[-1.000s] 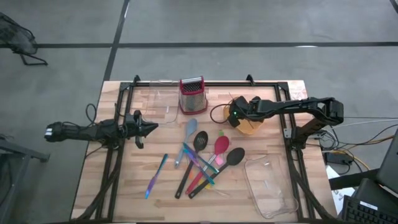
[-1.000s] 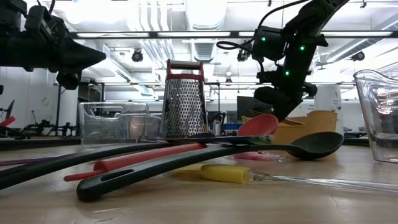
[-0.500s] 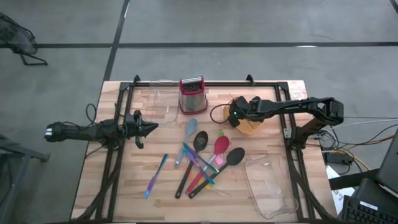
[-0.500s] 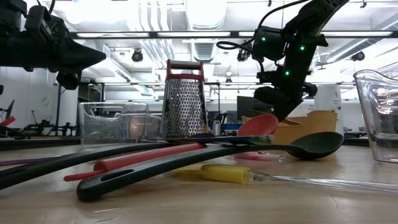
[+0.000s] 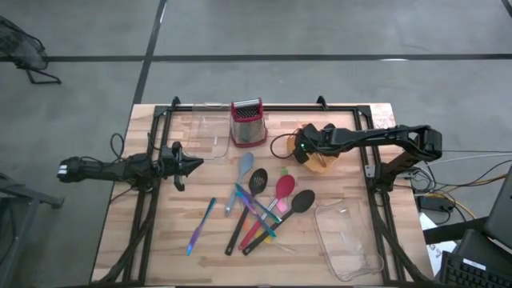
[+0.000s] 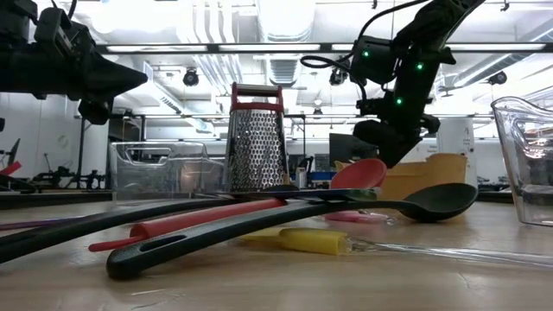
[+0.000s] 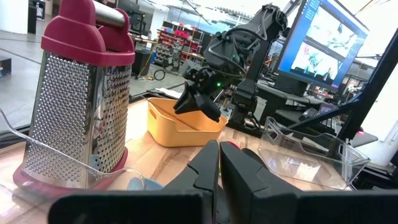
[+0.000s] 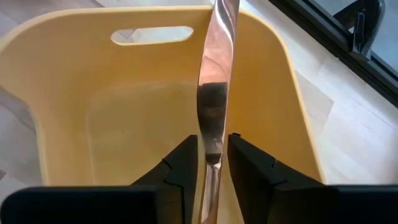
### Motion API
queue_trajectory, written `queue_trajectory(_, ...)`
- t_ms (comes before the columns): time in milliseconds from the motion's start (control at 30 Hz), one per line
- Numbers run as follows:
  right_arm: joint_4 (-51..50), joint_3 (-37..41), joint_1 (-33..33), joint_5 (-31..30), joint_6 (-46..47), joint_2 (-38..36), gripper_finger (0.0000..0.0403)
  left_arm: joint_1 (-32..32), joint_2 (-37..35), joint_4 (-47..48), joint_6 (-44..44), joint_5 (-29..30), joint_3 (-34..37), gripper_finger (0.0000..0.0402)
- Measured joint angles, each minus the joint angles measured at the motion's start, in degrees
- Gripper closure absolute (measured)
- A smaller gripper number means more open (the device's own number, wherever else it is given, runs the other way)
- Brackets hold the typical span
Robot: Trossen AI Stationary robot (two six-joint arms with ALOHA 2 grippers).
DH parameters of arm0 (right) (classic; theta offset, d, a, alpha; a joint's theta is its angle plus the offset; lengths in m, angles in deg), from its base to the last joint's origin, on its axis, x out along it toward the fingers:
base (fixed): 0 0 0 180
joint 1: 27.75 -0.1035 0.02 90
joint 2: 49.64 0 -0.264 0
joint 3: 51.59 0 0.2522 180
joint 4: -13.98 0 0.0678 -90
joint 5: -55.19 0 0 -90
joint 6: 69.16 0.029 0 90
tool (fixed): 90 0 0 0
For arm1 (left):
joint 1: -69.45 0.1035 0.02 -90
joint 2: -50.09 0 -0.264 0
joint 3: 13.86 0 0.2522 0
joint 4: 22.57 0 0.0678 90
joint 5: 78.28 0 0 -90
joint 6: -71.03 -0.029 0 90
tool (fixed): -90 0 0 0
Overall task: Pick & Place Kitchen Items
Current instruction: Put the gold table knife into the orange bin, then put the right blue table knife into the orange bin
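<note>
Right hand straddles a knife blade over the orange tray.

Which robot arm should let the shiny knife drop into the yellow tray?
The right gripper: the knife stands between its fingers, over the yellow tray. The left gripper waits shut, farther away.

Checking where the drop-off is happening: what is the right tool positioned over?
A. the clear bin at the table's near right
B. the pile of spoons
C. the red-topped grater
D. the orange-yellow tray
D: the right wrist view shows the right tool directly above the orange-yellow tray, with a shiny metal blade between its fingers; the high view places the right tool at that tray.
</note>
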Motion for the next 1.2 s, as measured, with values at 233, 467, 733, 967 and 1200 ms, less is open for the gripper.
queue_trajectory(233, 0.0, -1.9, -1.1, 0.0, -3.0, 0.0, 0.0291, 0.0, 0.0, 0.0, 0.0, 0.0, 0.0, 0.0379)
queue_trajectory(467, -0.4, -4.5, -3.0, -0.1, -5.6, 0.0, 0.0274, 0.0, 0.0, 0.0, 0.0, 0.0, 0.0, 0.0378)
queue_trajectory(733, -0.5, -7.8, -6.2, -0.1, -8.0, 0.0, 0.0260, 0.0, 0.0, 0.0, 0.0, 0.0, 0.0, 0.0381)
queue_trajectory(967, -0.4, -10.3, -9.6, -0.1, -10.3, 0.0, 0.0248, 0.0, 0.0, 0.0, 0.0, 0.0, 0.0, 0.0379)
queue_trajectory(1200, -0.1, -11.6, -11.9, -0.4, -10.6, 0.0, 0.0238, 0.0, 0.0, 0.0, 0.0, 0.0, 0.0, 0.0379)
